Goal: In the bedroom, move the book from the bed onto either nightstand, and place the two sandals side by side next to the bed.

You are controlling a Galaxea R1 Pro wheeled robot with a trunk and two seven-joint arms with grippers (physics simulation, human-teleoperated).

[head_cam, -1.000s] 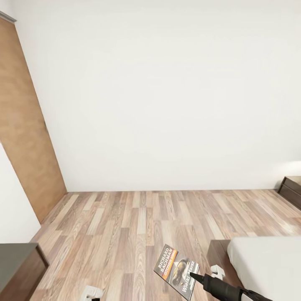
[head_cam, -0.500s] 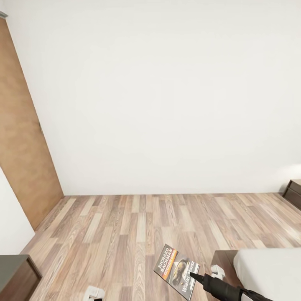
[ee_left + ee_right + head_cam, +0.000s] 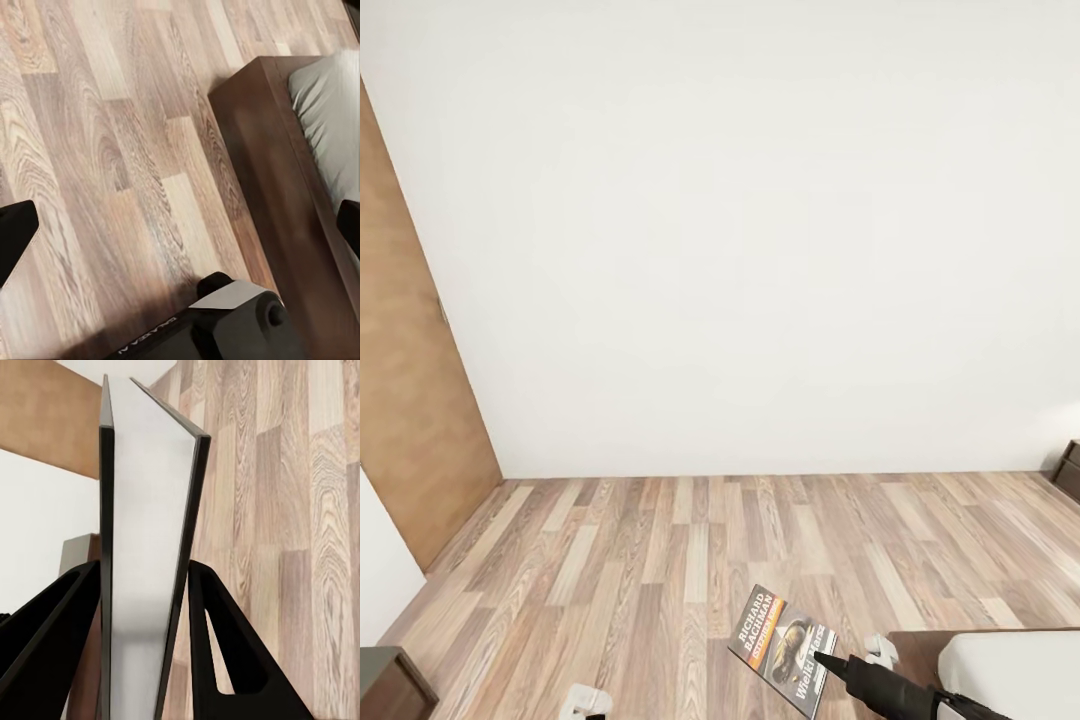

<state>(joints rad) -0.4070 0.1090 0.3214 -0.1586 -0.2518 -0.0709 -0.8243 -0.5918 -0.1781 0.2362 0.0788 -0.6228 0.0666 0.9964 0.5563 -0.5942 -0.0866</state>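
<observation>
I am holding the thin dark paperback book (image 3: 782, 650) with the white "RICHARD BACHMAN" lettering and orange band in my right gripper (image 3: 822, 662), out over the brown wood-plank floor (image 3: 660, 560). In the right wrist view my two black fingers (image 3: 217, 645) are pressing against both covers of the book (image 3: 142, 555), closed as far as its thickness allows, and the pages are a solid block between the covers.

My left gripper (image 3: 180, 225) is carrying nothing; its dark fingertips are sitting wide apart at the picture's two edges, over the floor (image 3: 97, 135) beside the dark brown wooden frame of the bed (image 3: 277, 187).

The corner of that bed, with its pale grey-white mattress (image 3: 1020, 675), is lying low on my right. At the far right edge, by the white wall (image 3: 760, 250), a sliver of dark reddish wood (image 3: 1071, 468) is showing; it may be a nightstand, though too little shows to be sure.

I judge the book is off the bed and I am carrying it. Next I need to turn toward that stand, approach, and set the book flat on top.
</observation>
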